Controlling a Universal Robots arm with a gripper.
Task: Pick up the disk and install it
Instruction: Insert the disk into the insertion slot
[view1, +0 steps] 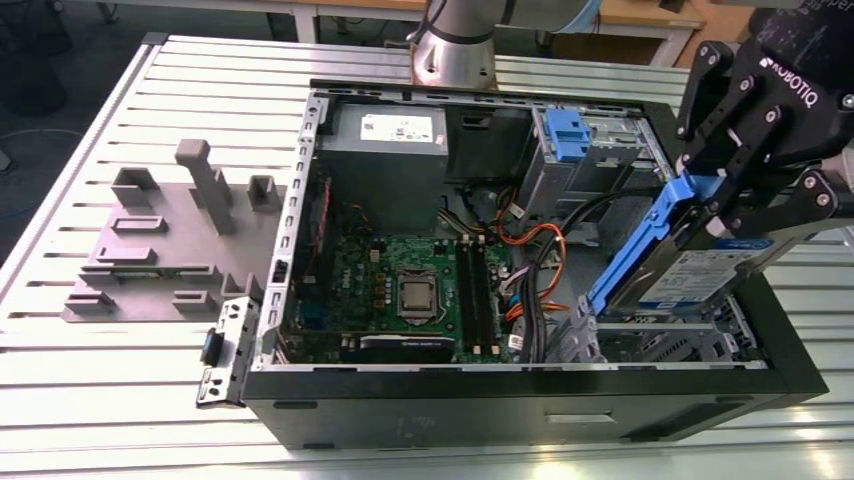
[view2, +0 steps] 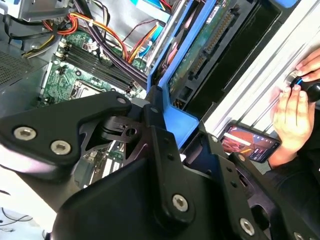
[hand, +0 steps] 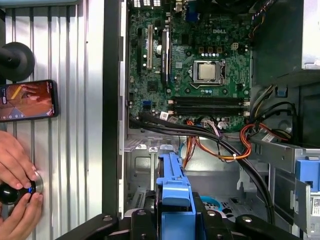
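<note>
Disk (view1: 703, 275), a silver drive with a white-and-blue label in a blue caddy (view1: 638, 255), hangs tilted in the claw (view1: 707, 215). Its lower end dips into the open computer case (view1: 534, 405), at the corner on the exterior view's right. The claw is clenched on the disk, with its black fingers (view1: 731, 140) closed on the caddy's upper end. In the second wrist view the claw (view2: 162, 117) grips the caddy's blue frame, and the disk's green circuit side (view2: 200, 45) is turned to the camera. In the first wrist view the caddy (hand: 172, 187) sticks out from the claw (hand: 174, 220) over the case floor.

Just below the claw, inside the case, sits a metal drive cage (view1: 667, 340). From there, toward the exterior view's left of the claw, orange and black cables (view1: 527, 245) run to the green motherboard (view1: 400, 285). Farther back from the claw a spare caddy (view1: 567, 135) sits in a bay, and beyond it is the grey power supply (view1: 387, 150).

Well apart from the claw, outside the case at the exterior view's left, a grey moulded fixture (view1: 160, 240) lies on the slatted table (view1: 80, 400). In the first wrist view a lit phone (hand: 27, 100) lies flat on the table beside the case. Near the phone, a person's hands (hand: 17, 172) hold a small black knob (hand: 10, 192).
</note>
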